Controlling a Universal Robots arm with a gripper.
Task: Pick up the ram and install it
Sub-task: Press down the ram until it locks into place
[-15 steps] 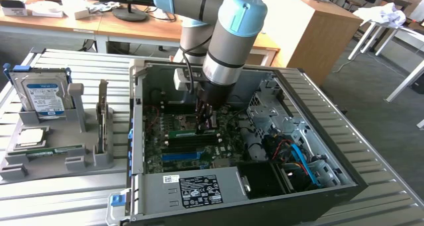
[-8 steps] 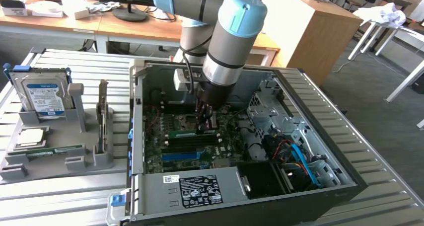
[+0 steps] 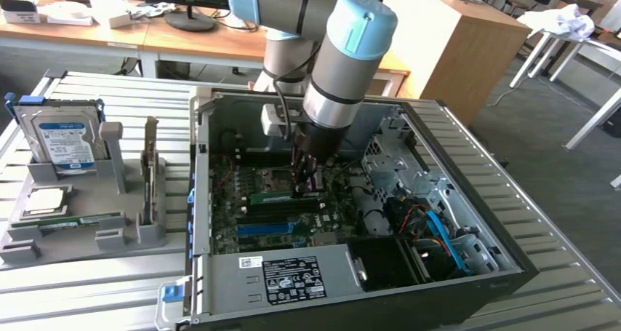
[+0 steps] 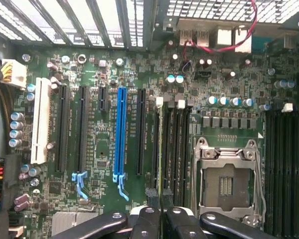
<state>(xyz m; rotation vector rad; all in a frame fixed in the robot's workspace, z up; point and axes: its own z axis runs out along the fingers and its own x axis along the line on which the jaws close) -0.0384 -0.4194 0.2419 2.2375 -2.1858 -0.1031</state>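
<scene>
The ram (image 3: 273,197) is a narrow green stick standing on edge inside the open computer case (image 3: 456,164), low over the motherboard. My gripper (image 3: 308,187) reaches down into the case and is shut on the stick partway along. In the wrist view the ram (image 4: 159,149) shows edge-on as a thin line running away from my gripper (image 4: 160,198), in line with the outermost of the black memory slots (image 4: 175,144). The two fingertips (image 4: 152,195) are pressed together on it. I cannot tell whether the ram is seated in the slot or just above it.
A grey holder tray (image 3: 68,245) at the exterior view's left carries a silver hard drive (image 3: 62,142), a tall upright card (image 3: 150,172), a processor (image 3: 43,200) and another green stick (image 3: 83,220). An empty CPU socket (image 4: 228,181) lies beside the memory slots. Cables (image 3: 437,229) fill the case's right side.
</scene>
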